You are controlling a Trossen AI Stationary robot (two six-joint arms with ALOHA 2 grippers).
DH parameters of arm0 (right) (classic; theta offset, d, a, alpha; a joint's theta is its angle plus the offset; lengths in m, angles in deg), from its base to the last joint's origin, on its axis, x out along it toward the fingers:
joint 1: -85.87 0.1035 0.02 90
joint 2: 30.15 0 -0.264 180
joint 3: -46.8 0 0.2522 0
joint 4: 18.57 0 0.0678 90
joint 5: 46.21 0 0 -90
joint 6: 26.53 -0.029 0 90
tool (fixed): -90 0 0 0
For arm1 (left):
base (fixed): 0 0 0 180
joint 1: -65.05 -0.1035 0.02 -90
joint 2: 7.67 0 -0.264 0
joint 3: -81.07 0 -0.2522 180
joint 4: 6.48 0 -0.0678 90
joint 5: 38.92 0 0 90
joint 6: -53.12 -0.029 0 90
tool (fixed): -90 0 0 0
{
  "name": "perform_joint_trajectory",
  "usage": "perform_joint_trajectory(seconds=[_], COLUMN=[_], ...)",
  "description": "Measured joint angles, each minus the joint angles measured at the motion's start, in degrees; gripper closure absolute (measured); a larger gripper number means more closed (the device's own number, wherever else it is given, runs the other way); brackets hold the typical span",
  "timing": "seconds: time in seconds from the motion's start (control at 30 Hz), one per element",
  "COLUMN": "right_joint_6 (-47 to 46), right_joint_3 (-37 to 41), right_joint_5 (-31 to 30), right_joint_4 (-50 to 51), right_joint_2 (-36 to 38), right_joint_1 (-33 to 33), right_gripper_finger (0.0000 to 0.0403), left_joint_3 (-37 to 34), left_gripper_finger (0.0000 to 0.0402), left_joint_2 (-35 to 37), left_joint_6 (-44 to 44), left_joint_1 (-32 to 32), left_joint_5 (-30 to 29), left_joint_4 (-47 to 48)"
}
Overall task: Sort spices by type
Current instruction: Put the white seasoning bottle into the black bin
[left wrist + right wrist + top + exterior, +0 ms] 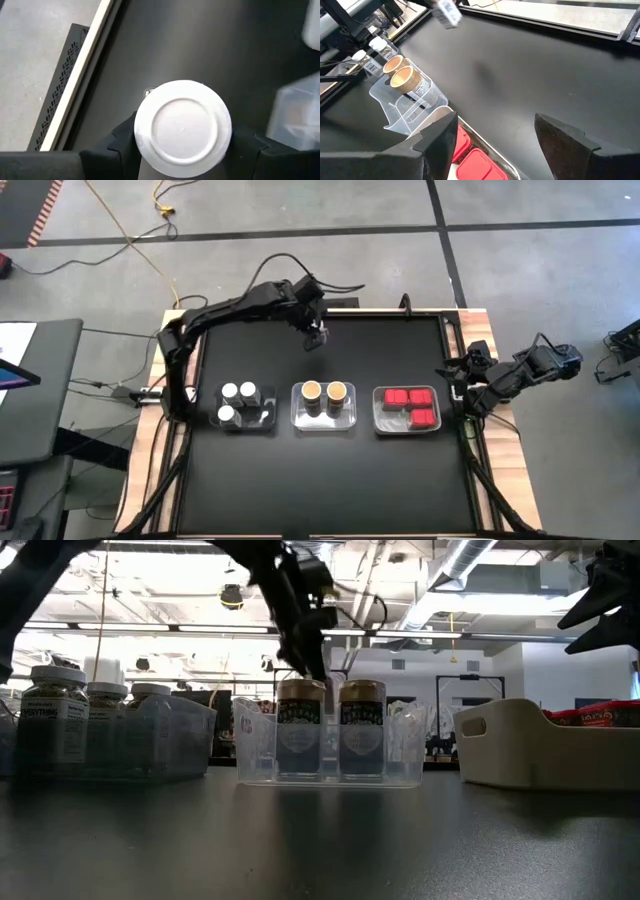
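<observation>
**Last white-capped jar held above the table, far side of the trays**

The left gripper [317, 335] has its fingers clamped on a white-capped jar [182, 128], upright, cap toward the wrist. The left tray [270, 412], holding three like jars, lies nearer the front and to the left. The right gripper [495, 137] waits open beside the red packets [410, 406].

Industrial lab: exposed ceiling ducts [470, 565], taped concrete floor [300, 220], trailing cables [130, 230].

Overhead looks straight down, low looks level across the table [330, 480], wrist cameras sit close above it.
</observation>
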Motion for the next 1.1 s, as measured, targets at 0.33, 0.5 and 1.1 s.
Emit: perform_joint_trajectory(seconds=[0.33,0.5,1.1], right_joint_6=[0.2,0.5,0.1], right_joint_3=[0.0,0.0,0.0], right_joint_5=[0.0,0.0,0.0], right_joint_4=[0.0,0.4,0.4], right_joint_2=[0.0,0.0,0.0], right_joint_1=[0.0,0.0,0.0], right_gripper_finger=[0.0111,0.0111,0.0111], left_joint_3=[0.0,0.0,-18.3], left_gripper_finger=[0.0204,0.0204,0.0204], left_joint_2=[9.7,13.4,33.2], left_joint_6=[-2.6,-0.9,11.7], left_joint_1=[6.0,10.1,25.2], left_joint_5=[-4.9,-8.4,-9.1], left_joint_4=[11.2,16.3,19.8])
